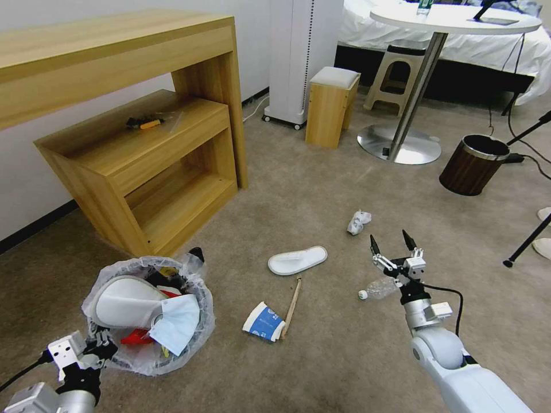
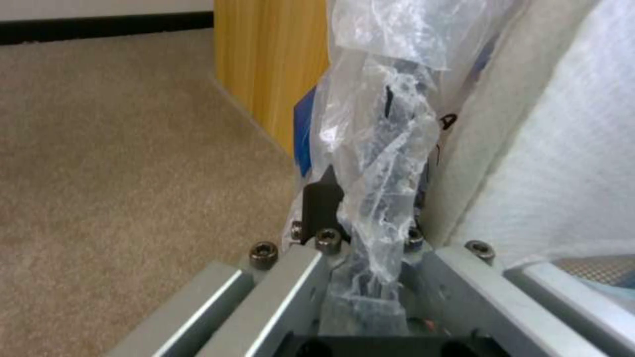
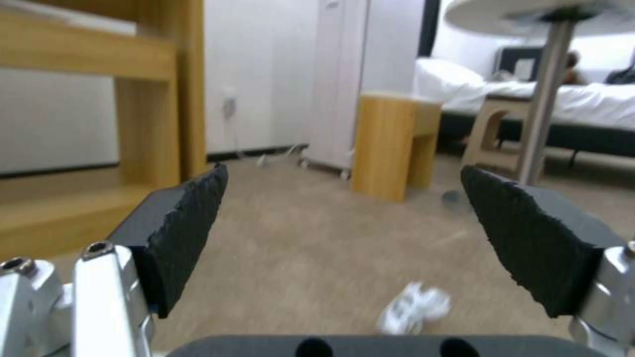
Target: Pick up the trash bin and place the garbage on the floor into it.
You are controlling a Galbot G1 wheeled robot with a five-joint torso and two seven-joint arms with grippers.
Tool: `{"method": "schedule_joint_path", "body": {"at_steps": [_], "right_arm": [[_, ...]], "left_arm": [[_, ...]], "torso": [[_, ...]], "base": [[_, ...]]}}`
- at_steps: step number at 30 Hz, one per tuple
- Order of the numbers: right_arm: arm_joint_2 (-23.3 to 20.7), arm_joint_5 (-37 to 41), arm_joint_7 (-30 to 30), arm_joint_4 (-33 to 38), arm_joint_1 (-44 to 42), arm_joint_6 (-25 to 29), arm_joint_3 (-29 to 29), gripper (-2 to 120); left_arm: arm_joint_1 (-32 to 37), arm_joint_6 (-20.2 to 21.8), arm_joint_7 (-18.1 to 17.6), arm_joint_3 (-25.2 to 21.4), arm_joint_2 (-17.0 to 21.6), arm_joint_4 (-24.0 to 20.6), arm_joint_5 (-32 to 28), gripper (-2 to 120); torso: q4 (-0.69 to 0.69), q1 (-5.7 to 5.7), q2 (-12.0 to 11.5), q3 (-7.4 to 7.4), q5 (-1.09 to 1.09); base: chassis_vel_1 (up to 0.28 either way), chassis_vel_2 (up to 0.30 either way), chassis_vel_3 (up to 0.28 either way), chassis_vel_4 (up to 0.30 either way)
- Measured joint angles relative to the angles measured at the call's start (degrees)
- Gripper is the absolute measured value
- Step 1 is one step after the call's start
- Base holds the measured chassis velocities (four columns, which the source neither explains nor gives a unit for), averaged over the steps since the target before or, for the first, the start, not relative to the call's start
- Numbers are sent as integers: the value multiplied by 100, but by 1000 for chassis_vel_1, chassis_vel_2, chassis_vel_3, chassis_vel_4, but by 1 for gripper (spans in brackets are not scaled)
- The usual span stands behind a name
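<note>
The left gripper [image 1: 102,344] was clamped on the bagged rim of the trash bin [image 1: 148,314], which held a slipper and wrappers. The right gripper [image 1: 393,244] hung with jaws wide above the floor [image 1: 321,189], near the white wad [image 1: 359,222] and clear bottle [image 1: 377,288].

Clear bottle [image 1: 380,288] partly hidden behind right end effector [image 1: 392,243].

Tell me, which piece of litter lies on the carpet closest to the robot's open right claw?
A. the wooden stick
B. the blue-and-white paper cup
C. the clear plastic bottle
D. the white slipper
C: the clear bottle lies right beside the right claw, nearer than the other pieces.
</note>
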Motion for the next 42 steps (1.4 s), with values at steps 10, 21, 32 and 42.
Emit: {"method": "schedule_joint_path", "body": {"at_steps": [10,21,32,42], "right_arm": [[-353,27,-105,-420,129,-66,-910,99],[-507,-194,-259,-765,157,-32,-1502,100],[-496,-465,-312,-1084,243,29,-2191,100],[-501,-195,-344,-898,607,-61,-2947,100]], "left_arm": [[-80,-1,-2,-11,69,177,-54,0],[-147,-1,9,12,106,286,-72,0],[-156,-14,22,33,64,314,-40,0],[-146,-41,56,99,-51,324,102,0]], "torso": [[0,0,0,0,0],[0,0,0,0,0],[0,0,0,0,0],[1,0,0,0,0]], "base": [[0,0,0,0],[0,0,0,0],[0,0,0,0],[0,0,0,0]]}}
